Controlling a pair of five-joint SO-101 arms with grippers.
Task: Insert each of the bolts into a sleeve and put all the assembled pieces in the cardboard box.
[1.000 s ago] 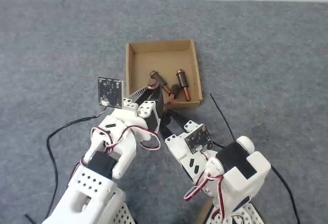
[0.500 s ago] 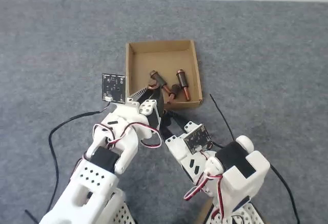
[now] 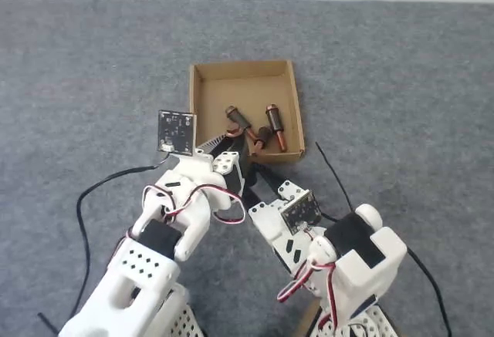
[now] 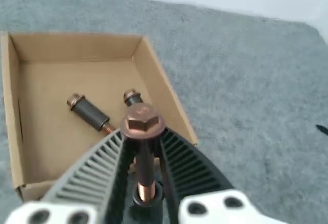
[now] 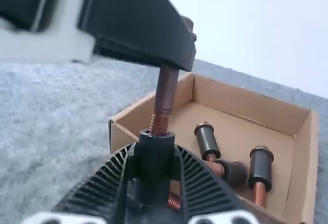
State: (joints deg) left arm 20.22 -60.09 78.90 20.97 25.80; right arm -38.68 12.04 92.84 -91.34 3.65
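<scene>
My left gripper (image 4: 141, 134) is shut on a copper bolt (image 4: 142, 124) just below its hex head. The bolt's threaded tip sits in the mouth of a black sleeve (image 5: 154, 152), and my right gripper (image 5: 154, 149) is shut on that sleeve. In the high view the two grippers meet just before the near wall of the cardboard box (image 3: 245, 71), the left gripper (image 3: 231, 143) above the right gripper (image 3: 248, 179). Three assembled pieces lie in the box: one (image 3: 238, 116), another (image 3: 275, 125) and a third (image 3: 261, 138).
Grey carpet (image 3: 401, 82) spreads around the box on all sides. A thin black cable (image 3: 336, 175) runs beside the right arm, and another cable (image 3: 89, 206) loops by the left arm's base.
The left arm has come down a little, carrying the bolt with it. The right arm has barely moved.
</scene>
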